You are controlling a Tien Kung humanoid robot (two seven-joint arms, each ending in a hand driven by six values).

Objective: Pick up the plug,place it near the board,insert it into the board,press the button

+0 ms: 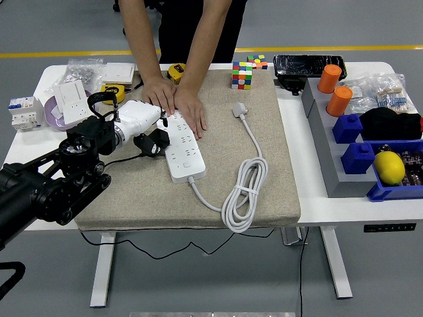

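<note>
- Plug (239, 109) is at the power strip's left edge, by my left hand, its black cable trailing off to the left.
- I judge that plug light and hard, a bit slick; the cable is stiffish and will drag, so I'd pinch the plug body by its sides, not the cord.
- My left hand (147, 132) hangs at the strip's left edge, dark fingers (154, 142) curled beside it; I can't tell whether they grip anything.
- My right arm isn't in view at all.
- Open mat runs between strip and its own white plug, good room; the coiled white cord crowds the mat's near edge.
- Farther back, a person's two hands (177, 102) press flat on the strip's far end, steadying it.
- Beyond sits a puzzle cube (242, 74); bins (357, 155) wall off the right.
</note>
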